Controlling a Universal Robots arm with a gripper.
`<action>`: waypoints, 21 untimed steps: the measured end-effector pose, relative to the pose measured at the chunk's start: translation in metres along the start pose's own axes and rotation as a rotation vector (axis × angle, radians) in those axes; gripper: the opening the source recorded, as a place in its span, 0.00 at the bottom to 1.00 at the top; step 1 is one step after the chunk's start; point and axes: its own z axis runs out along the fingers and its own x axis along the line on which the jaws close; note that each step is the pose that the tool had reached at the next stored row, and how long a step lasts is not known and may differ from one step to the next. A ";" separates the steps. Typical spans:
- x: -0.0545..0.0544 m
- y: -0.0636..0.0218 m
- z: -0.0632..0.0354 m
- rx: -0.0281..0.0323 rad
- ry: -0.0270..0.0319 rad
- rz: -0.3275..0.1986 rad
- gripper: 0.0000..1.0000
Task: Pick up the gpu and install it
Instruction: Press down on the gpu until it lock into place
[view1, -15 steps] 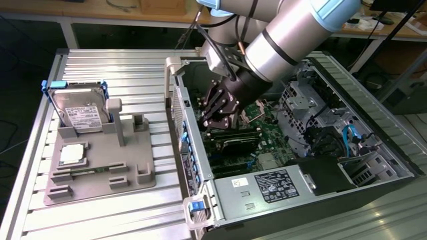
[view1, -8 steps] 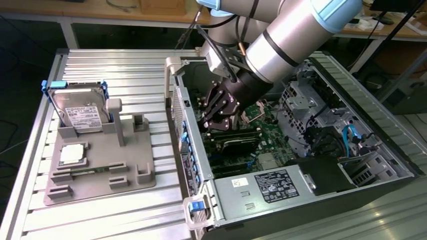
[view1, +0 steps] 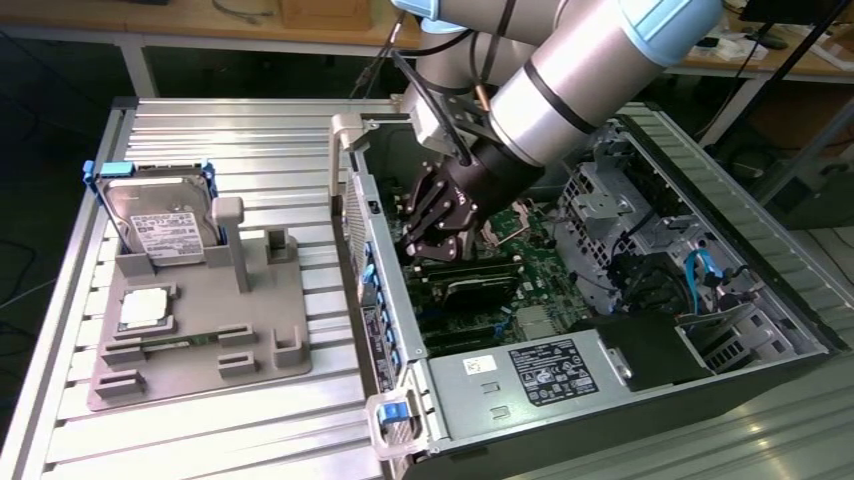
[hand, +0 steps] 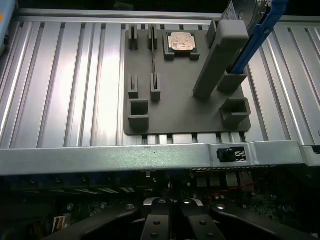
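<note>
Where the gpu (view1: 470, 289) sits, low in the open computer case (view1: 747, 250) on the green board, its black face is in plain view, with the gripper (view1: 424, 252) just above it. Whether the claw is wide, narrow or gripping, I cannot tell. On the ribbed metal table (view1: 240, 140), well apart, a grey fixture (view1: 200, 375) holds the hard drive (view1: 158, 232) and CPU chip (view1: 144, 308).

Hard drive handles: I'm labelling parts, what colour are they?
Blue, on the hard drive handles, clearest in the exterior view.
</note>
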 end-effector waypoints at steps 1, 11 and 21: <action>0.000 0.0002 0.0001 0.0002 0.0000 0.000 0.11; -0.001 0.0011 0.0005 -0.0029 0.0053 0.003 0.11; -0.004 -0.0090 -0.0045 -0.0308 0.0132 0.008 0.11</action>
